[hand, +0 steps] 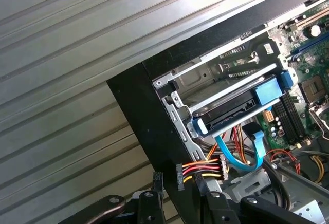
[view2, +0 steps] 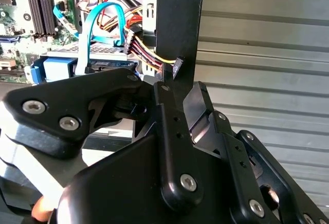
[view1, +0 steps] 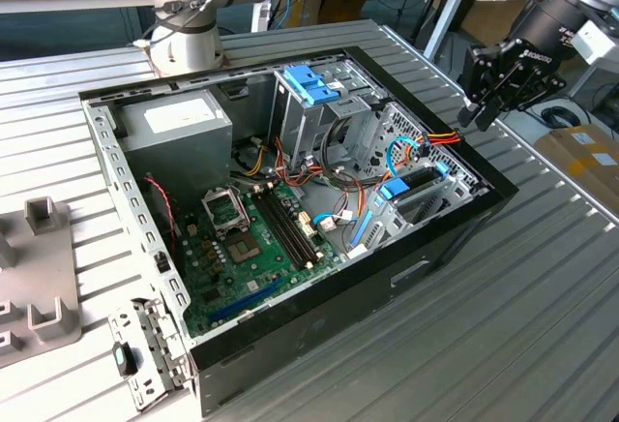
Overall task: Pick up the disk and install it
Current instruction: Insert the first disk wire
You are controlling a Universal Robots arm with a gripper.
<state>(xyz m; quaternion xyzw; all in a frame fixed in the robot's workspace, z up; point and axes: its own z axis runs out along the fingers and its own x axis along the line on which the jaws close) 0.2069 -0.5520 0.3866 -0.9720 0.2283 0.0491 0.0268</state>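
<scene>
While the black two-fingered claw (view1: pixel 474 112) hangs spread and empty over the black case wall (hand: pixel 149 126) | orange-yellow cable bundle (hand: pixel 203 170) just beneath | blue-framed dark metal disk (hand: pixel 231 106) beyond, in its bay | judged: descend clear of wall and cables.

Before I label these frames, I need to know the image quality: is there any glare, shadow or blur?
Exterior view: even light, the case interior sharp. Second wrist view: the hand up close looks soft, and the table is bright. First wrist view: the disk sits shaded in its bay.
</scene>
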